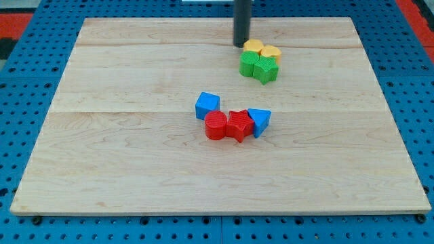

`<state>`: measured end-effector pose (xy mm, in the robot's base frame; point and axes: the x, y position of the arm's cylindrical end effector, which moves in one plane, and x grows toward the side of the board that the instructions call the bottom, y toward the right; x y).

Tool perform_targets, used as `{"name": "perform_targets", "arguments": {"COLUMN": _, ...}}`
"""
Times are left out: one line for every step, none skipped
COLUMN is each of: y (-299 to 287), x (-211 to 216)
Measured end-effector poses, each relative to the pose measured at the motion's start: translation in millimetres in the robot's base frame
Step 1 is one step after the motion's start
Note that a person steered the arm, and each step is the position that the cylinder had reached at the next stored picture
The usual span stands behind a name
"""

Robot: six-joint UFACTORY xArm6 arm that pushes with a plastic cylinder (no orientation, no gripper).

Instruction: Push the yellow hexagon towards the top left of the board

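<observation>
My tip [241,45] sits right up against the yellow hexagon [253,47], on its left side. The dark rod is my right gripper, and nothing's grasped. Hexagon's near the board [135,169] top edge, touching another yellow block [271,52], with two green blocks [258,66] just below. Blue and red blocks [230,124] cluster well below that.
</observation>
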<state>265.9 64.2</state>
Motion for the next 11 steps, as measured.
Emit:
{"name": "perform_targets", "arguments": {"y": 36.7, "x": 1.0}}
{"name": "perform_targets", "arguments": {"y": 57.8, "x": 9.6}}
{"name": "perform_targets", "arguments": {"y": 100.5, "x": 10.6}}
{"name": "perform_targets", "arguments": {"y": 138.1, "x": 34.2}}
{"name": "perform_targets", "arguments": {"y": 106.6, "x": 46.4}}
{"name": "perform_targets", "arguments": {"y": 51.7, "x": 36.9}}
{"name": "perform_targets", "arguments": {"y": -16.5, "x": 32.6}}
{"name": "perform_targets", "arguments": {"y": -87.4, "x": 34.3}}
{"name": "perform_targets", "arguments": {"y": -155.7, "x": 22.5}}
{"name": "perform_targets", "arguments": {"y": -178.8, "x": 0.9}}
{"name": "perform_targets", "arguments": {"y": -221.6, "x": 3.2}}
